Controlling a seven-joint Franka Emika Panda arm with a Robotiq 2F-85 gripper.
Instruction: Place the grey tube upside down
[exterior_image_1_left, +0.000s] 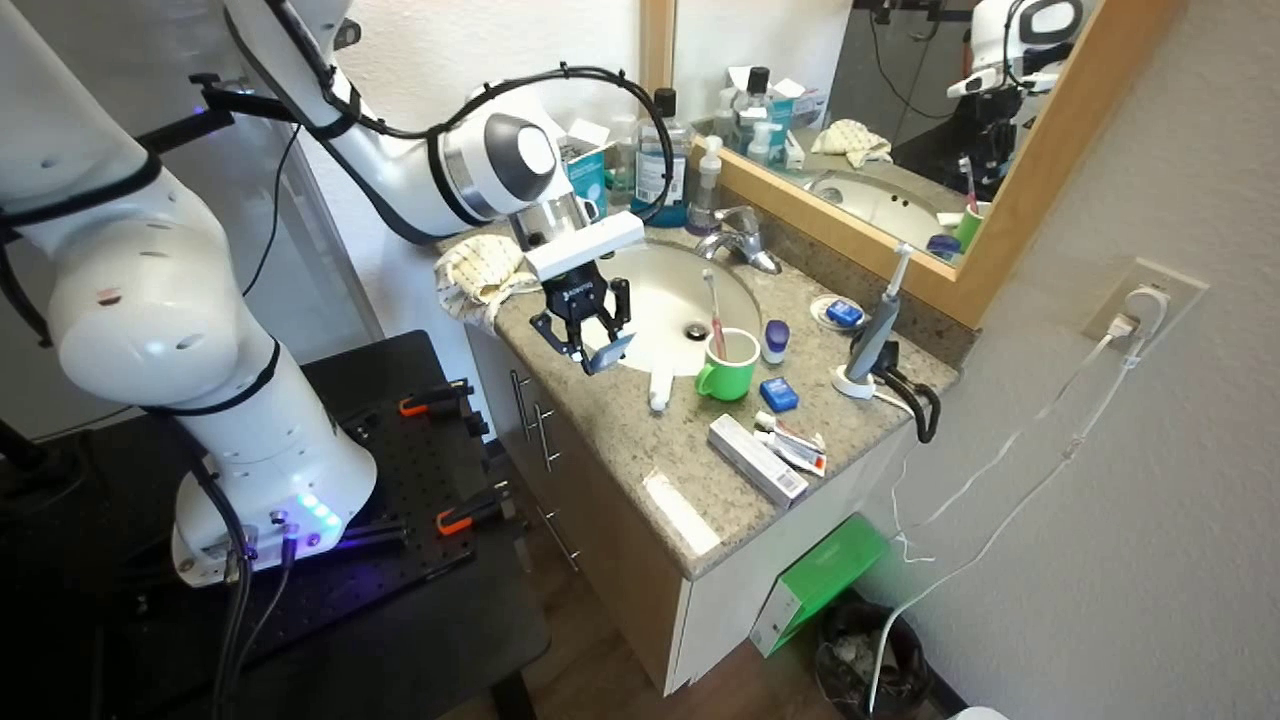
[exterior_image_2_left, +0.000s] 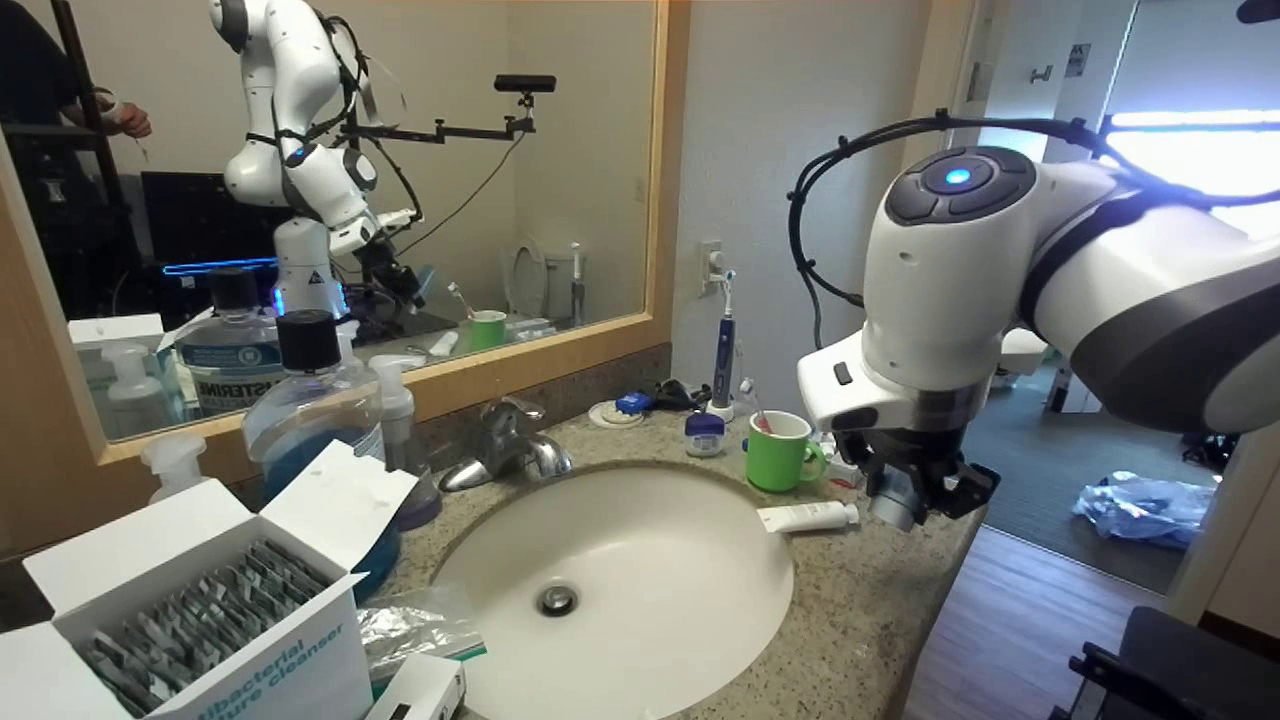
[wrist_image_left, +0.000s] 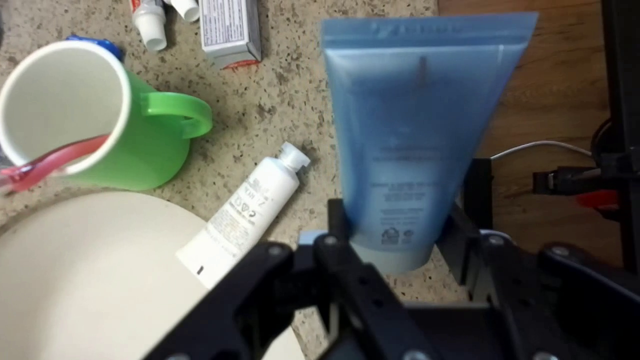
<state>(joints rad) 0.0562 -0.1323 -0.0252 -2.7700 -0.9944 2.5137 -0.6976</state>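
Tube (wrist_image_left: 420, 125), grey-blue with a paler cap, is up in the air beside the sink (wrist_image_left: 100, 285), near the front edge of the counter (exterior_image_1_left: 620, 430). Both fingers (wrist_image_left: 345, 222) of the gripper (wrist_image_left: 397, 227) press on it close to the cap — the jaws are clenched around it, with most of the body sticking out beyond them. In the wrist view we see its wide crimped end at the top of the frame and the cap at the bottom (how steeply it leans, we cannot tell).

Below it, a white tube (wrist_image_left: 245, 215) lies on the counter, its flat end reaching over the sink's rim. Near that we have a green mug (wrist_image_left: 160, 145), upright, with a pink toothbrush (wrist_image_left: 75, 151) leaning in it.

Farther out, in an exterior view, we find a small blue box (exterior_image_1_left: 778, 394) and a blue-lidded jar (exterior_image_1_left: 775, 340) beside the mug, then a long carton (exterior_image_1_left: 755, 460) next to red-marked tubes (exterior_image_1_left: 795, 448). An electric toothbrush (exterior_image_1_left: 877, 330) stands on its base by the mirror's frame (exterior_image_1_left: 840, 235). Past the sink lies a patterned cloth (exterior_image_1_left: 480, 275) — and in an exterior view we also see an open box (exterior_image_2_left: 300, 655) filled with packets.
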